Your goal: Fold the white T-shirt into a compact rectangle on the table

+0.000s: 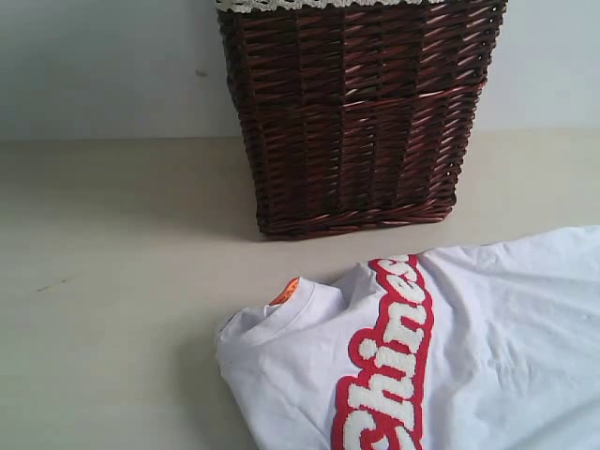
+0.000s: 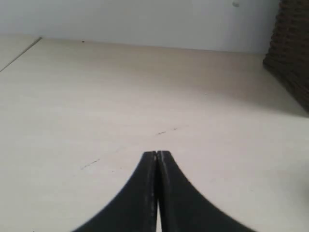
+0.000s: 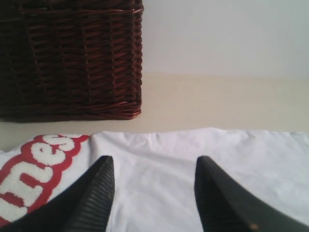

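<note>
Currently the white T-shirt (image 1: 487, 347) is lying front-up on the table (image 1: 112, 281), occupying the near right of the scene and running out of the exterior view at its near and right edges; the collar is pointing left, with a small orange neck tag (image 1: 285, 292) showing at the neck opening; the red-outlined lettering (image 1: 389, 375) is running across the chest from near to far; the cloth in view is lying mostly flat, with soft creases showing. Beyond it, a dark brown wicker basket (image 1: 356, 112) is standing upright on the far middle of the table, close to the pale wall (image 1: 103, 66); a strip of bare table is separating its base from the shirt, so the two are not touching; a white lace trim (image 1: 319, 5) is edging its top; its inside is lying out of sight in every view, so its contents cannot be told. The left gripper (image 2: 157, 154) is hanging over bare table to the left of the basket; its jaws are pressing together with nothing between them. The right gripper (image 3: 154, 163) is standing over the plain white cloth to the right of the lettering; its jaws are standing well apart and gripping nothing; whether the fingertips are touching the cloth cannot be told.
</note>
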`<state>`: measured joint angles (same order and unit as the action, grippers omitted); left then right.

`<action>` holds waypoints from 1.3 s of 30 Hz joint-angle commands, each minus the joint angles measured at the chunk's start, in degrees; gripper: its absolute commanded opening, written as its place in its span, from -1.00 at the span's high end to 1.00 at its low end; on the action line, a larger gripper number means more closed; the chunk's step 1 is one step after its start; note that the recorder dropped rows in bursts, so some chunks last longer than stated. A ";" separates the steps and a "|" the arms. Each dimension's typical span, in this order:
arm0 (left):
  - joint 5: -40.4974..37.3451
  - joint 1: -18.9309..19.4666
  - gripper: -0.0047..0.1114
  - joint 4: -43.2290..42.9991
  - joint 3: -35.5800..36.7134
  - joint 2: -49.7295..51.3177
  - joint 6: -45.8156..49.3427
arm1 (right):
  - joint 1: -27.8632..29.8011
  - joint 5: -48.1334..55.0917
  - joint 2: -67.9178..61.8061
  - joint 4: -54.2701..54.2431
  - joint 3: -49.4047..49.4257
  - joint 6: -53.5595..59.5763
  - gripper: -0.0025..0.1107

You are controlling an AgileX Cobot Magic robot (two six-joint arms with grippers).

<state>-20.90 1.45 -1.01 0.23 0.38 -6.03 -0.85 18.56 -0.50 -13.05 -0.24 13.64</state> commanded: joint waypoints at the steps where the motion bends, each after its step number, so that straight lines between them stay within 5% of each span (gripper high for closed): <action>1: 0.64 -0.27 0.92 0.18 -0.23 -0.38 -0.25 | 0.16 -0.22 -0.09 -2.81 0.24 0.82 0.06; 22: 0.63 -0.83 0.92 0.54 -0.71 0.25 -0.25 | 0.16 -0.22 -0.09 -3.12 0.24 0.82 0.06; 26: -0.61 -5.86 0.92 -6.89 -7.61 11.51 5.28 | 0.16 -0.22 -0.09 -3.12 0.24 0.82 0.06; 31: -3.14 -16.95 0.92 -19.86 -18.29 34.79 9.09 | 0.16 -0.22 -0.09 -3.12 0.24 0.82 0.06; 34: -5.69 -20.58 0.92 -19.58 -28.19 47.68 8.05 | 0.16 -0.22 -0.09 -3.12 0.24 0.82 0.06; 39: -15.32 -21.26 0.92 -10.37 -41.79 61.81 2.41 | 0.16 -0.22 -0.09 -3.12 0.24 0.82 0.06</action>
<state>-30.75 -19.36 -16.22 -35.49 55.98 -0.81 -0.85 18.56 -0.50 -16.12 -0.24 13.94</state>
